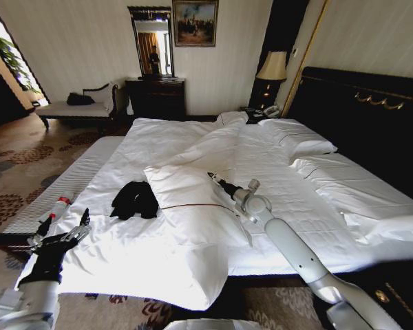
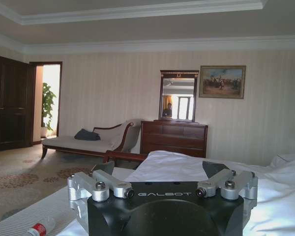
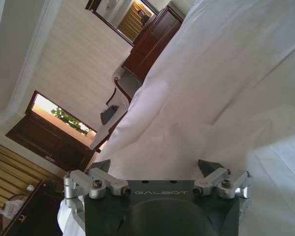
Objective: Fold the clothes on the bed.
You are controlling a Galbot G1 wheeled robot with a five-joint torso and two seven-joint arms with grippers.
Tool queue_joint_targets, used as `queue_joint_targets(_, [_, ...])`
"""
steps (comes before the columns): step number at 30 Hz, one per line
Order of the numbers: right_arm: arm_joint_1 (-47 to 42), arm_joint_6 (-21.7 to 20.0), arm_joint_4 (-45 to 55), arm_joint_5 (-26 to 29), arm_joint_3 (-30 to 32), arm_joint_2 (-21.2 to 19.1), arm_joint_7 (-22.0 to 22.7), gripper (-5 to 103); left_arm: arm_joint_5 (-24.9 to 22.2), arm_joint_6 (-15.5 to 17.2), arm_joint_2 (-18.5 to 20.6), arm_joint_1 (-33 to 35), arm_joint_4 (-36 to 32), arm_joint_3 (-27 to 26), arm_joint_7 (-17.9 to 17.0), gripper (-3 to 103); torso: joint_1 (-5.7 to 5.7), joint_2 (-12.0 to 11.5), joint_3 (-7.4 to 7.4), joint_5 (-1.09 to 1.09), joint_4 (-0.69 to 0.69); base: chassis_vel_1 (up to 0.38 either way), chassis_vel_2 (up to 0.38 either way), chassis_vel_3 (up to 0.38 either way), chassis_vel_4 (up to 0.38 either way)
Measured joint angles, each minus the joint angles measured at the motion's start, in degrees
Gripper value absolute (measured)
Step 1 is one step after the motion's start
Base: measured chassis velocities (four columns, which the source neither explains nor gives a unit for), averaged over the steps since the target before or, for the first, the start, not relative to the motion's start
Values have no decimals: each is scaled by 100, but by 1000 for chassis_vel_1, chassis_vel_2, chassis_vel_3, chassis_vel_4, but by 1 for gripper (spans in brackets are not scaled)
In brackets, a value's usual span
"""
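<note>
The clothes (image 1: 134, 199) are one black T-shirt lying crumpled on the white duvet of the bed (image 1: 193, 137), near its front left part. My left gripper (image 1: 69, 221) hovers open off the bed's front left corner, short of the shirt and to its left. In the left wrist view the left gripper (image 2: 160, 169) has its fingers spread wide with nothing between them. My right gripper (image 1: 213, 179) reaches over the middle of the bed, to the right of the shirt, above a pillow (image 1: 189, 196). It stands open in the right wrist view (image 3: 155, 167), over white bedding.
A small bottle with a red cap (image 1: 57, 206) lies on the striped strip at the bed's left edge, close to my left gripper. Pillows (image 1: 296, 137) and a dark headboard (image 1: 358, 117) stand to the right. A chaise (image 1: 76, 106), dresser (image 1: 155, 96) and lamp (image 1: 272, 67) line the far wall.
</note>
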Motion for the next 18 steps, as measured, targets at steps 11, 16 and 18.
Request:
queue_joint_targets(11, [317,-17,-313,-30,-326,267,-119,63,-27,0,14,6,0,-78,-10,100,0,0,0,0,0,0,0,0,0])
queue_joint_targets(16, [329,148,-281,-122,-376,240,-370,41,-39,-5,0,-5,0,-122,-24,100,0,0,0,0,0,0,0,0,0])
queue_joint_targets(18, [336,201,-281,-139,-379,241,-439,35,-36,-6,-6,-7,0,-122,-27,100,0,0,0,0,0,0,0,0,0])
